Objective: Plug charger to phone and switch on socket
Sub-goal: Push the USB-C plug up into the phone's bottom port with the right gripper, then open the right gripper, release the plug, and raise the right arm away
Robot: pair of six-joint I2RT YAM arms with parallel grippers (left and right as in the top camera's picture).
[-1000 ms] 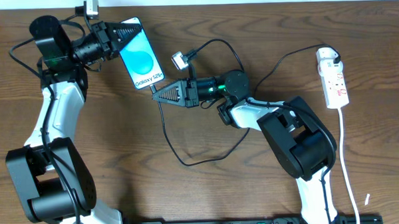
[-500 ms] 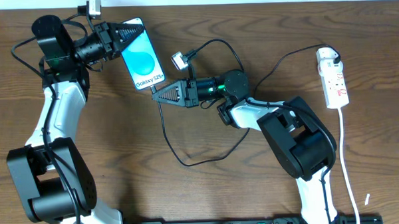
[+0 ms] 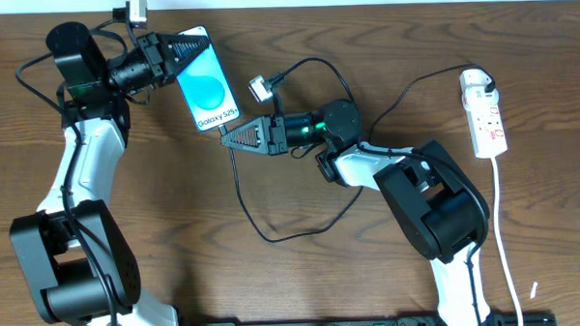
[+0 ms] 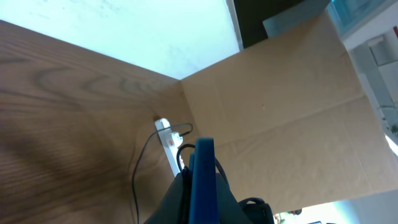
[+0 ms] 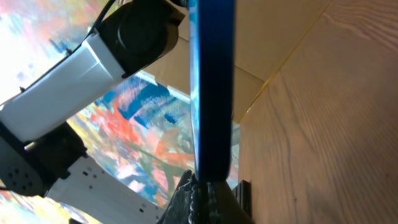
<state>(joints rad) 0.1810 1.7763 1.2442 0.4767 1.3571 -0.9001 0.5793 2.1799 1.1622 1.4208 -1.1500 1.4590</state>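
Overhead: blue-screen black-framed smartphone (image 3: 208, 86) screen visible, L gripper (image 3: 194, 45) clamps it, R gripper (image 3: 223, 139) pinches thin black charger cable (image 3: 239, 189); wrist cams: edge-on only.

The charger's (image 3: 239, 189) connector tip sticks out past the right gripper's (image 3: 227, 141) jaws at the phone's bottom end (seated in the phone (image 3: 208, 88) or not, cannot tell). The left gripper (image 3: 191, 43) covers the phone's top end. The socket's (image 3: 488, 122) red switches are too small to read.

You have a brown wooden table (image 3: 304, 288). On it the charger (image 3: 271, 239) lies in loose loops at centre. The socket (image 3: 488, 125) lies flat at far right, its white cord (image 3: 503, 233) trailing toward the near edge.
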